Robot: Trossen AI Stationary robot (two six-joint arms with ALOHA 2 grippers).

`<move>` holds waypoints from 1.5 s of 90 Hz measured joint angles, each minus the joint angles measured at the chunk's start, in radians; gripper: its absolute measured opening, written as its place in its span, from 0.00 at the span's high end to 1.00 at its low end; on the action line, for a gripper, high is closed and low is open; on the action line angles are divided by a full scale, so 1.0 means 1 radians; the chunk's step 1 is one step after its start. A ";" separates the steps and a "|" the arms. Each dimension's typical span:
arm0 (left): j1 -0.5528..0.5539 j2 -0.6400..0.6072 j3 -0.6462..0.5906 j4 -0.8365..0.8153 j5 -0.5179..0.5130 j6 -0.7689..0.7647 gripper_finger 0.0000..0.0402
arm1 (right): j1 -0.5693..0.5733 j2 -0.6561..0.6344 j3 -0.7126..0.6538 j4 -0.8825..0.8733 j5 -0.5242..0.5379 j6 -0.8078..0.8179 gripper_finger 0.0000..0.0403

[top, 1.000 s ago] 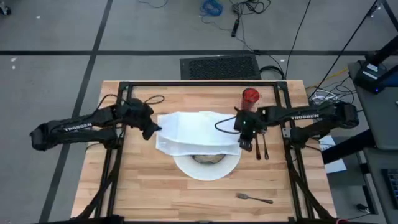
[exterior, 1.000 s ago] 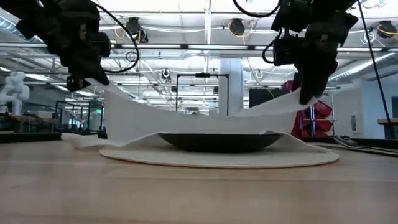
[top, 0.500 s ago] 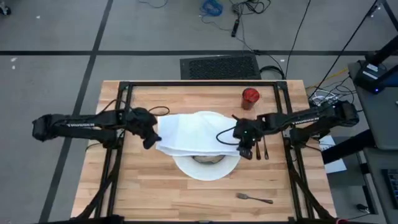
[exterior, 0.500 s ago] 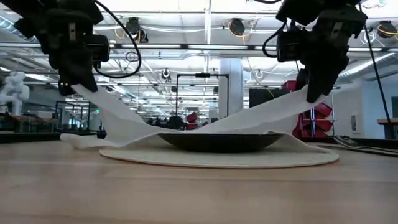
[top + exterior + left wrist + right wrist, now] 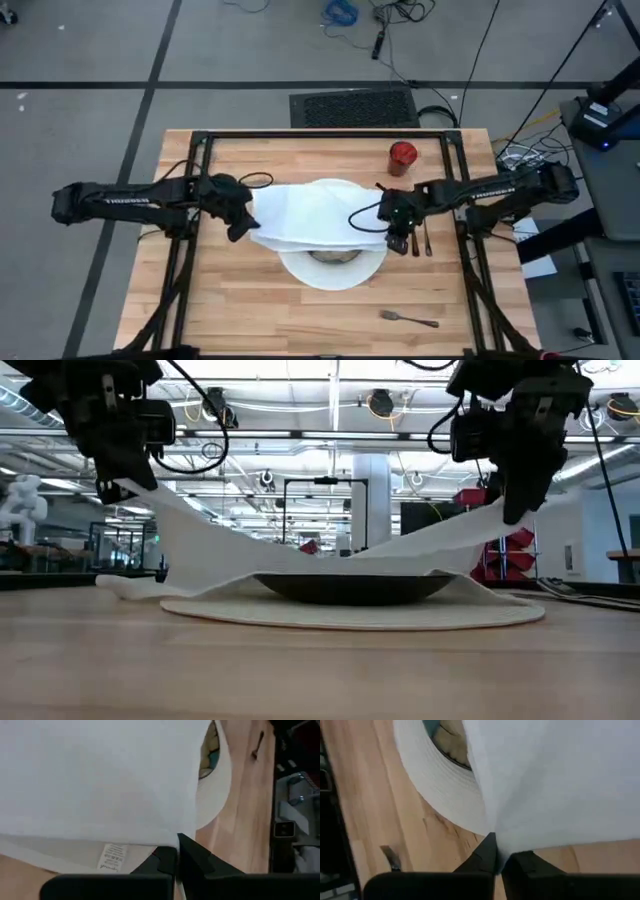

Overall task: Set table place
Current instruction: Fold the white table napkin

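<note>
A white napkin (image 5: 315, 212) is spread over a white plate (image 5: 330, 274) and the dark bowl (image 5: 350, 588) on it. In the low view the napkin (image 5: 250, 555) sags between both grippers, its middle resting on the bowl's rim. My left gripper (image 5: 243, 226) is shut on its left near corner, and my right gripper (image 5: 397, 241) is shut on its right near corner. A red cup (image 5: 402, 155) stands at the far right. Two pieces of cutlery (image 5: 421, 236) lie right of the plate, and a fork (image 5: 408, 320) lies near the front edge. My left gripper pinches the napkin's left near corner (image 5: 172, 840) between its two fingers, slanting down from the table's left. The corner is lifted, and the cloth slopes down to the bowl. A lower layer with a label (image 5: 112, 857) hangs beneath. My right gripper pinches the napkin's right near corner (image 5: 492, 832) between its two fingers, slanting down from the table's right. That corner is held up (image 5: 505, 510), and the cloth runs down from it onto the bowl.
Black frame rails (image 5: 180, 270) run along both sides of the wooden table (image 5: 250, 310) and across its far edge. Bare wood lies between the plate and the near edge, apart from the fork.
Both grippers have carried the napkin a little toward the table's near edge, still shut on its corners. The cloth already sagged onto the bowl a second ago. Now its middle still rests on the bowl's rim while the corners stay raised.
</note>
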 joint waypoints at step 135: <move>-0.095 0.163 -0.020 0.031 -0.204 0.044 1.00 | 0.041 0.093 0.012 0.024 0.092 0.021 0.99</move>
